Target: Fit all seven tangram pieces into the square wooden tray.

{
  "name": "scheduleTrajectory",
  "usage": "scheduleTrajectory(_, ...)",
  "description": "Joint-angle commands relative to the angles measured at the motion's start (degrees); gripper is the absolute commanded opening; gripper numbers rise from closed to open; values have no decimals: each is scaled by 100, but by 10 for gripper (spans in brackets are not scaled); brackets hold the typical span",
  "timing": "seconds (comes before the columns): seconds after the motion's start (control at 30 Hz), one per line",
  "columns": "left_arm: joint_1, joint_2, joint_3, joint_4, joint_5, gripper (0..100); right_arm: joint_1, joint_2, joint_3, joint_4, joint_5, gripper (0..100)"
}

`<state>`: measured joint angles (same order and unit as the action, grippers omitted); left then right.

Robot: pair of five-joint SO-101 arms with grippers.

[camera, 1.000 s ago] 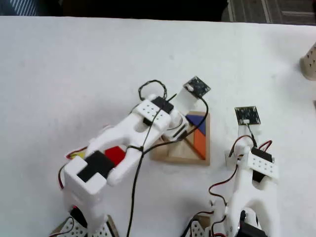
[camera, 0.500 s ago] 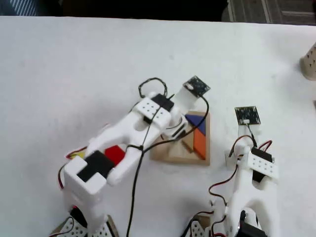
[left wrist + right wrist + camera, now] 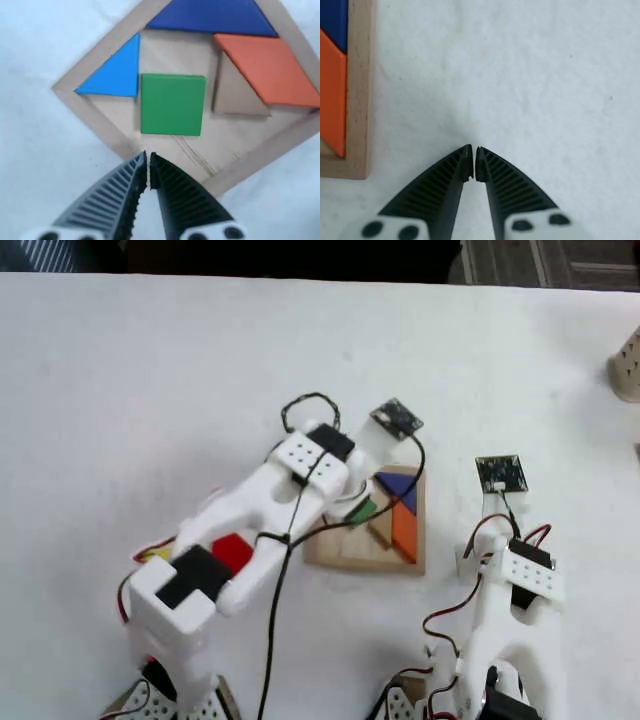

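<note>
The square wooden tray (image 3: 95, 122) holds a green square (image 3: 172, 104), a light blue triangle (image 3: 117, 75), a dark blue triangle (image 3: 212, 17), an orange parallelogram (image 3: 270, 72) and a wood-coloured triangle (image 3: 235, 97). My left gripper (image 3: 148, 160) is shut and empty, just over the tray's near rim, a little short of the green square. In the high view the left arm (image 3: 310, 465) covers the tray's (image 3: 370, 558) left part, beside the green square (image 3: 362, 510). My right gripper (image 3: 474, 152) is shut and empty over bare table, right of the tray's corner (image 3: 360, 100).
A red piece (image 3: 232, 552) and a yellow piece (image 3: 155, 554) lie on the white table, partly under the left arm. The right arm (image 3: 520, 580) stands right of the tray. A pale perforated object (image 3: 627, 365) sits at the far right edge.
The left arm has drawn back slightly from the tray, and the green square now shows in the tray. The right arm has not moved.
</note>
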<state>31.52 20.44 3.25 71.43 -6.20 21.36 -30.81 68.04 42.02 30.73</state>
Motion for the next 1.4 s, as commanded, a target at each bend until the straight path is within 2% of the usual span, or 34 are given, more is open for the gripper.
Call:
scheduleTrajectory(0.0,295,-22,114,0,-44,24,-40,-215,-35,66,53,19)
scheduleTrajectory(0.1,462,-4,105,-26,-9,24,-40,-215,-35,66,53,19)
scheduleTrajectory(0.3,242,251,44,-448,18,24,-40,-215,-35,66,53,19)
scheduleTrajectory(0.5,233,1007,-791,-360,695,24,-40,-215,-35,66,53,19)
scheduleTrajectory(0.77,189,1323,-1468,-255,1020,24,-31,-215,-35,66,53,19)
scheduleTrajectory(1.37,119,1323,-1477,-923,1916,24,-40,-215,-35,66,53,19)
